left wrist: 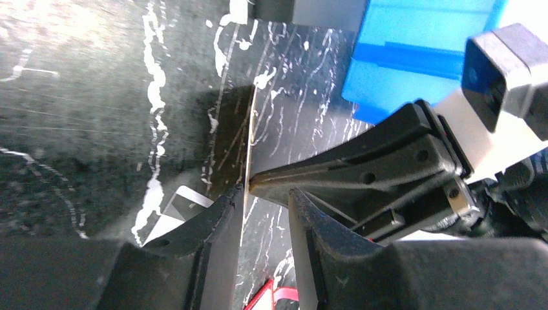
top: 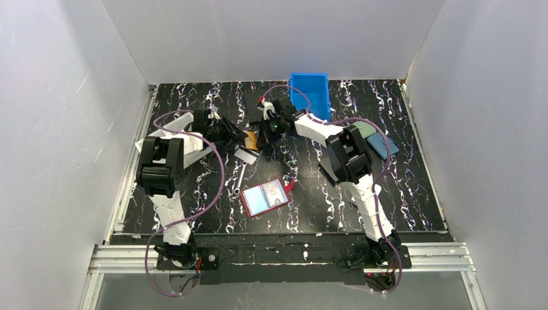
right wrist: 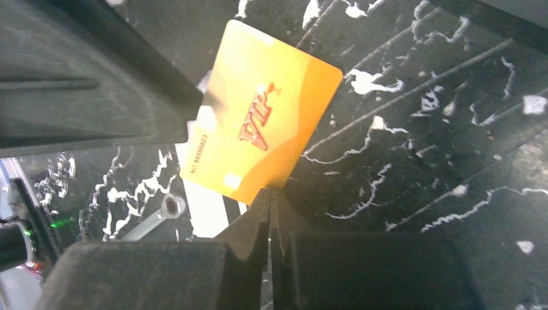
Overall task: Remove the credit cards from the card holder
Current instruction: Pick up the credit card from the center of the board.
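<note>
The orange credit card [right wrist: 265, 110] hangs above the table, pinched at its lower edge by my right gripper [right wrist: 270, 192], which is shut on it. In the left wrist view that card [left wrist: 249, 142] shows edge on, resting against one finger of my left gripper [left wrist: 266, 194]; the jaws stand apart around it with a gap on the other side. From above, both grippers meet at the orange card [top: 252, 139]. The whitish credit card [top: 244, 155] lies flat on the table. The red card holder [top: 266, 197] lies open nearer the front, away from both grippers.
A metal wrench [top: 239, 177] lies between the whitish card and the card holder. A blue bin [top: 310, 93] stands at the back behind the right arm. Teal and blue wallets [top: 380, 141] lie at the right. White walls enclose the marbled black table [top: 413, 194].
</note>
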{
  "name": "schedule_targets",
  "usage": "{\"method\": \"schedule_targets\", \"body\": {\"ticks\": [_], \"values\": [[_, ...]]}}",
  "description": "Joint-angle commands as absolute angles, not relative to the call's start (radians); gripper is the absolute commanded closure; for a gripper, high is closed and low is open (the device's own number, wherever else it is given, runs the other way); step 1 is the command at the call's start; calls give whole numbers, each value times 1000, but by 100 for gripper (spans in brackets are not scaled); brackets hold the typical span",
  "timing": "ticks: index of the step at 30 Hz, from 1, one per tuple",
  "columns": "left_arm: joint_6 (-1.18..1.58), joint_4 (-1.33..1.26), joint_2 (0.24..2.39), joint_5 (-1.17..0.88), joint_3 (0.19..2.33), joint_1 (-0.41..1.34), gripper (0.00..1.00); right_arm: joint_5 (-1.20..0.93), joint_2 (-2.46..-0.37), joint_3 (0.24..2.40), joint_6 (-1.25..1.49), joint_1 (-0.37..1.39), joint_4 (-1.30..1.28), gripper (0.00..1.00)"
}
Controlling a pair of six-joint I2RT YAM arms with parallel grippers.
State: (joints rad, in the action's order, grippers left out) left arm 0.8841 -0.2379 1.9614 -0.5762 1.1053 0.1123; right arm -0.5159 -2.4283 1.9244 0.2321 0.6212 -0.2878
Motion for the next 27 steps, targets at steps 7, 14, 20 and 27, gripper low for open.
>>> {"method": "schedule_targets", "body": {"ticks": [7,14,20,27], "values": [[861,-257,1989,-711,1101,128,71,-474,-2523,1893,239,612,-385,95],[800,-126,2006,-638,1145,153,76,-477,-2522,1896,241,611,-385,95],[676,77,2003,-523,1233,176,100,-507,-2510,1897,226,611,-377,94],[562,100,1882,-490,1216,175,100,-610,-2386,1883,122,605,-363,76]]}}
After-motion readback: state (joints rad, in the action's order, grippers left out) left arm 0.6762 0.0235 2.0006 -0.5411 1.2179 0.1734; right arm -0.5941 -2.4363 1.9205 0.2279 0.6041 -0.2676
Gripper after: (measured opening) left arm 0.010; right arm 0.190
